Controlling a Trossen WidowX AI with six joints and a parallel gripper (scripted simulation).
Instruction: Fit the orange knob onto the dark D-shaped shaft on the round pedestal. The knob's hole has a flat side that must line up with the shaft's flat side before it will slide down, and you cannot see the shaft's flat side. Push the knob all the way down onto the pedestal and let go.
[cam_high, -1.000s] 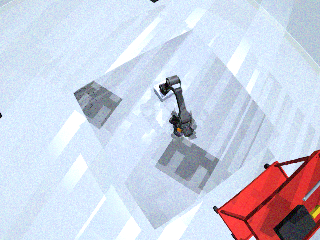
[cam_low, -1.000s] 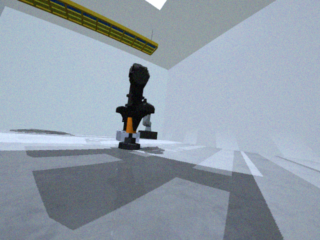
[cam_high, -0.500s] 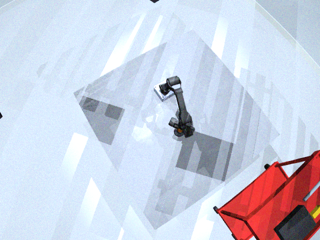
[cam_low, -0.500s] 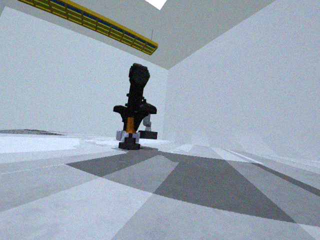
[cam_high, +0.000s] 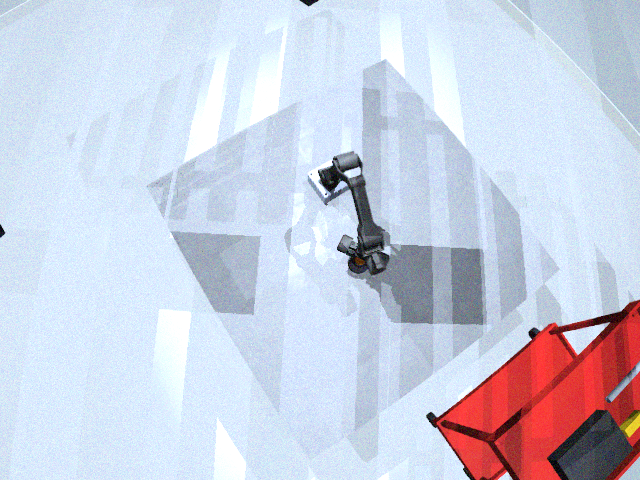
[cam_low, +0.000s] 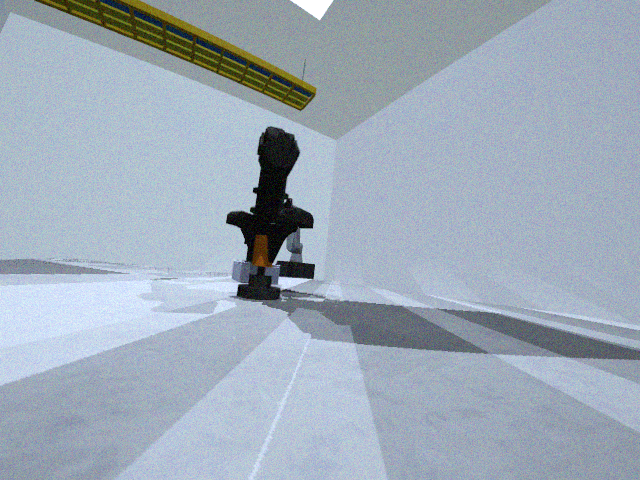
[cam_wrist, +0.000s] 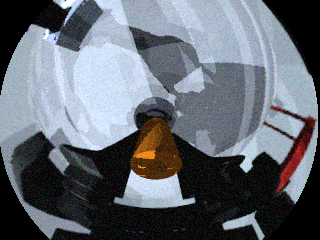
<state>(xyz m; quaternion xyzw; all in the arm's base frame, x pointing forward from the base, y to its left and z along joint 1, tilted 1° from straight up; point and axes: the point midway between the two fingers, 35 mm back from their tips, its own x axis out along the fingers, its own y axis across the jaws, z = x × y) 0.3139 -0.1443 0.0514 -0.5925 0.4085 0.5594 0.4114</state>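
The orange knob (cam_high: 359, 261) (cam_low: 261, 250) (cam_wrist: 156, 150) is upright, its wide end toward the wrist camera in the wrist view. My gripper (cam_wrist: 155, 134) is shut on it, with dark fingers at both sides. The dark round pedestal (cam_low: 258, 292) (cam_wrist: 154, 104) stands on the floor directly below the knob. In the exterior view, a dark stepped column (cam_low: 260, 279) shows between the knob's lower edge and the pedestal's wide base. The knob appears in line with it. The knob's hole and the flat sides are hidden, and contact with the shaft cannot be told.
The arm's white base block (cam_high: 326, 193) is behind the pedestal in the exterior view. A red cart (cam_high: 516, 403) (cam_wrist: 295, 155) with a dark box stands off to one side. A grey and black object (cam_low: 295, 269) stands behind the arm. A yellow beam (cam_low: 206, 51) hangs overhead.
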